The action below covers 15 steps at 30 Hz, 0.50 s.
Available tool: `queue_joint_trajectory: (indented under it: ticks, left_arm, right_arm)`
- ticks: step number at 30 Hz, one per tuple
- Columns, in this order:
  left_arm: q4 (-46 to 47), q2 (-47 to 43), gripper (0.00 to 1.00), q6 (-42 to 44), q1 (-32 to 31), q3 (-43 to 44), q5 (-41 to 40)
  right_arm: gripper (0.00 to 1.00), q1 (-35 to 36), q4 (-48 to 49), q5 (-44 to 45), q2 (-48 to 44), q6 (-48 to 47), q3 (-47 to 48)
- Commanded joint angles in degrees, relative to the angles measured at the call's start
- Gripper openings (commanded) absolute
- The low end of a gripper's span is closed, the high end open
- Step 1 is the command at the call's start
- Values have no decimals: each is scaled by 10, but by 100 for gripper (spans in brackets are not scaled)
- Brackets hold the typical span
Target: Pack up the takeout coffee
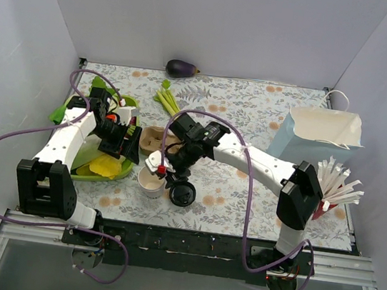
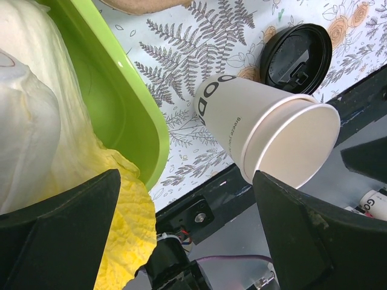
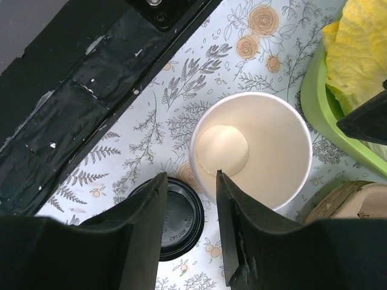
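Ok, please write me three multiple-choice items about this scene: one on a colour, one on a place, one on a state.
1. What colour is the paper bag with the handle?
A) light blue
B) red
C) brown

2. Where does the round black plastic lid lie, relative to the white paper cup?
A) inside the bag, far from it
B) pressed onto its rim
C) on the table, beside it

3. In what state is the white paper cup?
A) lying on its side
B) upright and open, with no lid
C) closed with a lid

Answers:
1 A: the bag at the right of the top view is pale blue.
2 C: the right wrist view shows the lid flat on the flowered cloth next to the cup.
3 B: the right wrist view looks straight down to the cup's bare bottom.
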Motion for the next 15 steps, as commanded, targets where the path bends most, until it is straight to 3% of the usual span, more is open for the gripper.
queue_joint_trajectory:
  ticks: [1, 8, 14, 15]
  left_arm:
    - [7, -14, 92, 0, -1, -2, -3]
    - [11, -25, 92, 0, -1, -13, -8]
    - [16, -23, 92, 0, -1, -16, -8]
    - [16, -22, 92, 0, -1, -15, -8]
  right_arm:
    - [45, 7, -52, 6, 36, -48, 48]
    - [39, 14, -56, 12, 55, -49, 70]
    - [18, 14, -73, 12, 71, -52, 91]
    - [11, 14, -73, 11, 71, -53, 92]
